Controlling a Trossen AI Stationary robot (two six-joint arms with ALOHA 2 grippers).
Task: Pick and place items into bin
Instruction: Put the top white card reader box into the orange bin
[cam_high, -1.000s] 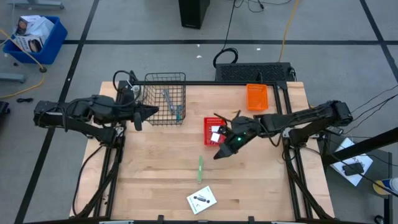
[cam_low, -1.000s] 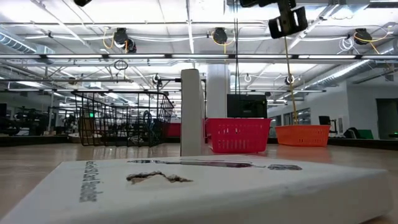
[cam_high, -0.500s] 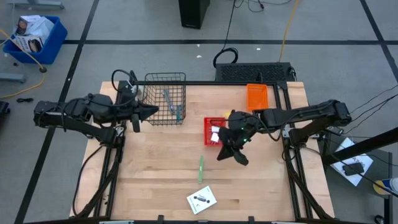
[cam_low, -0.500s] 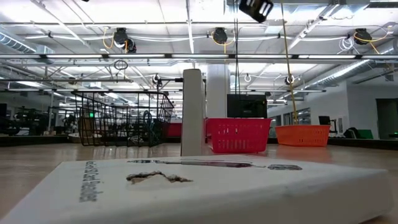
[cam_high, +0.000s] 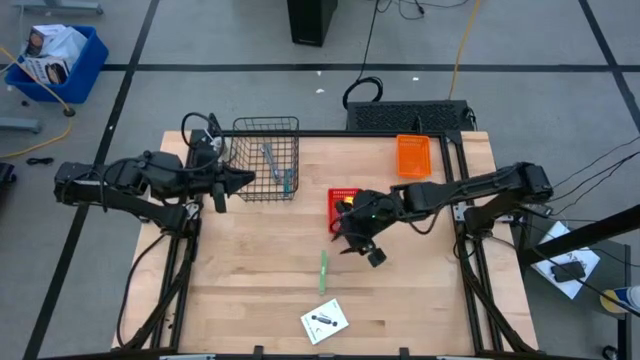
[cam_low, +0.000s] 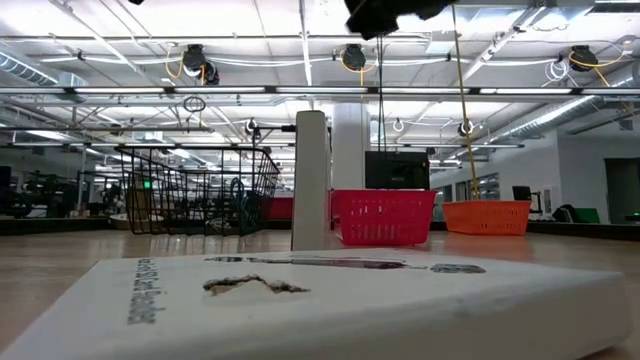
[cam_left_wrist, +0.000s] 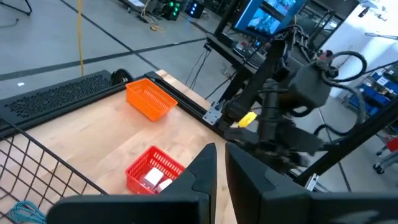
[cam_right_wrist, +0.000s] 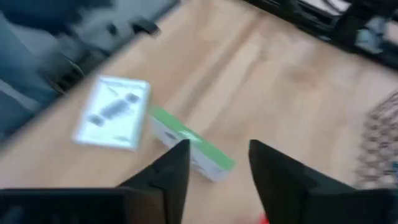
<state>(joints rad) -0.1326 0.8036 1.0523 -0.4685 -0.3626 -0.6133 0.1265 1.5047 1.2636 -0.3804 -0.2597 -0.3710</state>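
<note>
A thin white box with a green edge stands upright on the table, and a white printed packet (cam_high: 324, 320) lies near the front edge. My right gripper (cam_high: 357, 248) hangs open above the table between the red bin (cam_high: 337, 200) and the box. In its wrist view the gripper (cam_right_wrist: 217, 171) is above the box (cam_right_wrist: 189, 148) and packet (cam_right_wrist: 114, 112). My left gripper (cam_high: 246, 178) is shut and empty beside the wire basket (cam_high: 266, 158), which holds a grey tool (cam_high: 269, 158) and a teal pen (cam_high: 287, 181). Small white pieces (cam_left_wrist: 151, 180) lie in the red bin (cam_left_wrist: 155, 169).
An orange bin (cam_high: 413, 155) stands at the table's far right. The wire basket takes up the far left. The low view has the white packet (cam_low: 300, 300) close in front, with the right gripper (cam_low: 385, 12) high above the table.
My right gripper has stayed beside the red bin, and its wrist has rolled about a quarter turn. The left arm has kept still.
</note>
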